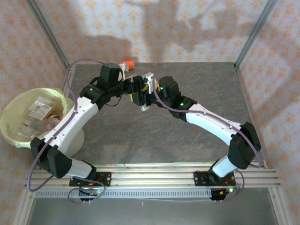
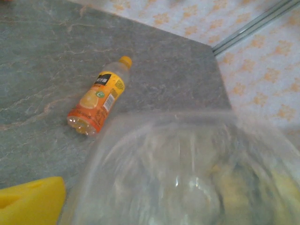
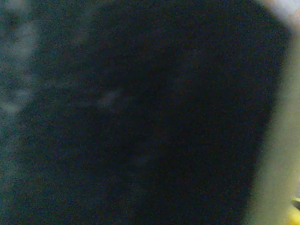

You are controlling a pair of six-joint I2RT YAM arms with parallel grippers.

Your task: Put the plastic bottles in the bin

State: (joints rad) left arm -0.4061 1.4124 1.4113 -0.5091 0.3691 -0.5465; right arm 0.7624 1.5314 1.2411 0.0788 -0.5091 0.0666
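Meeting over the table: the left gripper and the right gripper stood tip to tip above the far middle of the grey, stone-patterned tabletop.
Between the tips: a small clear plastic bottle sat where the two grippers met, its pale top end pointing towards the far edge. In the left wrist view this clear bottle loomed blurred and very close.
Left gripper: one yellow finger showed at the lower left, just beside the clear bottle. I could not tell whether the jaws pressed on the bottle or stood off it.
Right gripper: its wrist view was dark and blurred, with a pale yellowish strip down the right edge. I could not tell how wide it stood or whether it held the bottle.
Second bottle: an orange-labelled plastic juice bottle with a yellow cap lay on its side on the tabletop. In the overhead view this juice bottle lay beneath the two grippers, mostly hidden by them.
Bin: a round white bin lined with a pale yellow-green bag stood at the table's left side, well apart from the grippers.
In the bin: several plastic bottles lay heaped together.
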